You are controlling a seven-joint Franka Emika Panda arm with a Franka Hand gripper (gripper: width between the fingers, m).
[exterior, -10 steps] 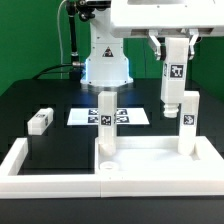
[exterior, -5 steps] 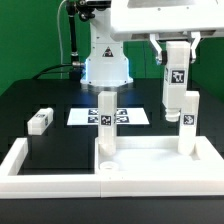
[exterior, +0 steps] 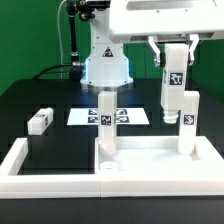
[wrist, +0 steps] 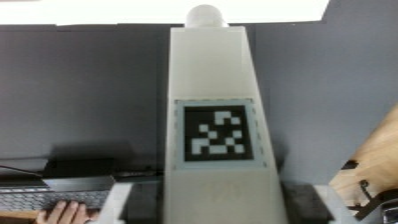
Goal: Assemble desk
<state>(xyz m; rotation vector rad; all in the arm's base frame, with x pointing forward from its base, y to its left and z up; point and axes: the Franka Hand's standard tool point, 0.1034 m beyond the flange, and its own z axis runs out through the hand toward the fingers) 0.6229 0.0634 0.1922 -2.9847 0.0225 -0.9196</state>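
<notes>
The arm (exterior: 150, 15) holds its gripper (exterior: 173, 57) pointing down at a slant, jaws clamped on 1 upright leg (exterior: 172, 95).

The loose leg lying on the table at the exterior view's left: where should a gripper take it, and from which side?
Probably its middle, across the narrow width, from above: the loose leg lies flat on the table, its long sides free. The gripper is shut on another leg now.

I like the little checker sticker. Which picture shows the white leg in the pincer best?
The wrist view: the held leg fills the picture, and its black-and-white tag is plain. The exterior view shows that leg small, hanging upright in the pincer, beside another upright leg.
</notes>
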